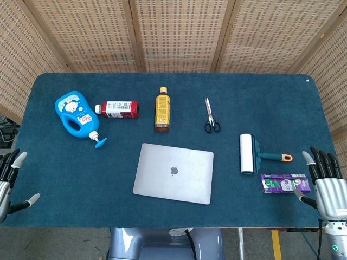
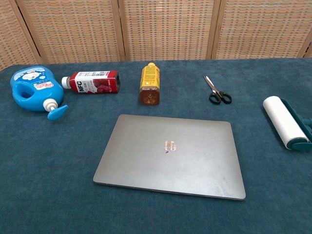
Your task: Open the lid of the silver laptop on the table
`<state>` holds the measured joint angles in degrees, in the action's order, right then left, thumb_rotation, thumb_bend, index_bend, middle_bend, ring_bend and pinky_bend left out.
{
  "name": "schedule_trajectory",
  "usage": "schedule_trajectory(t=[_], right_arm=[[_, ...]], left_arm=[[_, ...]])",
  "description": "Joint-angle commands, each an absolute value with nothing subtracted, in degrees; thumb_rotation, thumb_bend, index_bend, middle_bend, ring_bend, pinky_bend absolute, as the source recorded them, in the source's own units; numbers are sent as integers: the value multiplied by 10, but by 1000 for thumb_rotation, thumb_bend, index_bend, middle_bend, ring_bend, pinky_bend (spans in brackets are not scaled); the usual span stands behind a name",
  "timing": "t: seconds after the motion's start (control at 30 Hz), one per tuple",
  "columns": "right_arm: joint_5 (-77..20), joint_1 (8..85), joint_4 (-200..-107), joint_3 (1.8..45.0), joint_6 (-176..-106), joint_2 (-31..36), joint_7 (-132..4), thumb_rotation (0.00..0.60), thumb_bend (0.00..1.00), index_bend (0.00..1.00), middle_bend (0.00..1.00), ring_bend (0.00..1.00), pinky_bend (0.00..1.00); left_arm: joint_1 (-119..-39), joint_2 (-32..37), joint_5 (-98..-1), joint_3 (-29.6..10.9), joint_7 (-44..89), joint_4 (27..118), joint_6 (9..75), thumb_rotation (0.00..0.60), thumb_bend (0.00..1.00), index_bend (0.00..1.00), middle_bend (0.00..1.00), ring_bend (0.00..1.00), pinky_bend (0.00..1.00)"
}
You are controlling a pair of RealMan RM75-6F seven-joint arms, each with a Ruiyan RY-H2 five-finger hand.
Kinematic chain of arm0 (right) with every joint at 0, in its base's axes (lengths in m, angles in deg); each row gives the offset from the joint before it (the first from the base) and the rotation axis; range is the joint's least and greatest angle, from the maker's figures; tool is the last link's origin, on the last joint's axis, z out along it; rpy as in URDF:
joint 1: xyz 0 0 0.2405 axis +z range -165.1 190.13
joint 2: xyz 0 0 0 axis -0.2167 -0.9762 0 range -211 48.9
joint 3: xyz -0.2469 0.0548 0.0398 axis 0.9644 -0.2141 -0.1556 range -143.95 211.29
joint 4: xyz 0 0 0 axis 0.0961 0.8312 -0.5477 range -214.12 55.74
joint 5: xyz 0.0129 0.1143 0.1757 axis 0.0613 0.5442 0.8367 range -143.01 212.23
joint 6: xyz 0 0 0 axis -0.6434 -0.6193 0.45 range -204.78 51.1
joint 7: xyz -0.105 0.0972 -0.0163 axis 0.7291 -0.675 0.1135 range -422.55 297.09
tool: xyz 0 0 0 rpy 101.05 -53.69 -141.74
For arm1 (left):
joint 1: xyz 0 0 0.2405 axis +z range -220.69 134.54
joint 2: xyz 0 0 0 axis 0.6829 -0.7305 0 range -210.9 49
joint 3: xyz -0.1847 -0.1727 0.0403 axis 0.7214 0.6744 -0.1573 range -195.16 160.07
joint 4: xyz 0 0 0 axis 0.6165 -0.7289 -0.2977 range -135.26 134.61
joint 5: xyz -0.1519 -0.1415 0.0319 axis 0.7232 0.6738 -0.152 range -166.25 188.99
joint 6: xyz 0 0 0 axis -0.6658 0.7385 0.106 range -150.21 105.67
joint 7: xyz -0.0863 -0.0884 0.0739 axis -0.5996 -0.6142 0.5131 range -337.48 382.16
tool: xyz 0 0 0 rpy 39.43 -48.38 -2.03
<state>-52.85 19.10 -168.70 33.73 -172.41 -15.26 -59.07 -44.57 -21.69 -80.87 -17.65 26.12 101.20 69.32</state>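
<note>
We see the silver laptop (image 1: 173,173) lying flat, lid closed, matte metal slab with rounded corners, mid-front on the blue felt-like table (image 1: 260,86). Behind it: blue pump jug (image 1: 76,114), red juice bottle (image 1: 116,108) and amber bottle (image 1: 162,110), all lying down; contents not readable. Scissors (image 1: 211,116), lint roller (image 1: 248,153), purple carton (image 1: 284,183) to the right. Left hand (image 1: 8,181) and right hand (image 1: 328,184) sit at the table edges, fingers spread, holding nothing, well apart from the laptop.
</note>
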Motion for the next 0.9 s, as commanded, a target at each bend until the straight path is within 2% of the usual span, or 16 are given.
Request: schedule_trajectory(t=[0.03,0.23,0.43,0.57,0.7,0.9], right_arm=[[-532,190,-1688,338,-1716,-153,-584,600,0,0,0,0,0],[-573,215,-1697,348,-1666,-153,-587,600,0,0,0,0,0],[-617,304,-1753,337,-1539,-154,-526,600,0,0,0,0,0],[-602,369,-1790,320,-1430,-126,-475,600,3,11,2,0,0],[-569,429,-1807,306,-1329,-83,-451,600,50,36,19,0,0],[-512,486,-1802,278,-1255,-3,-409,600,166,56,53,0,0]], left_arm=[[-446,-217,-809,-176,261,1012,692,600,0,0,0,0,0],[-451,-213,-797,-170,262,1007,681,600,0,0,0,0,0],[-467,-206,-764,-159,278,1008,648,600,0,0,0,0,0],[-480,-198,-743,-150,285,1003,625,600,0,0,0,0,0],[-484,-191,-743,-145,278,993,625,600,0,0,0,0,0],[-489,-190,-733,-141,267,984,616,600,0,0,0,0,0]])
